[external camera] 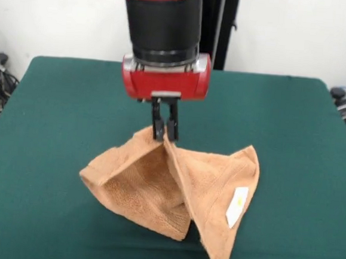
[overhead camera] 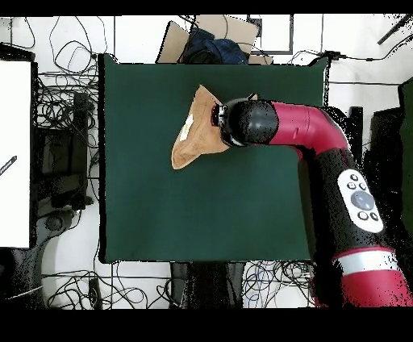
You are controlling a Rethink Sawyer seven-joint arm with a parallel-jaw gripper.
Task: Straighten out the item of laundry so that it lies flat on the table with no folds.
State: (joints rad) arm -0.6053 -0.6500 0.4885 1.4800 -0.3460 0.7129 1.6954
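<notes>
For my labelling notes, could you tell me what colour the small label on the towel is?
White, on the orange-tan towel; the label shows best in the front view.

A lab: cables (overhead camera: 60, 113) sprawl around the table (overhead camera: 161, 210).

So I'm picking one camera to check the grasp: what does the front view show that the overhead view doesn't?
Front view only: the gripper with its fingers shut on a raised peak of the towel, the cloth tenting down from it. Overhead view only: the whole arm covering the grasp, and cables on the floor around the table. Both: the towel folded, not flat, on the green table.
</notes>
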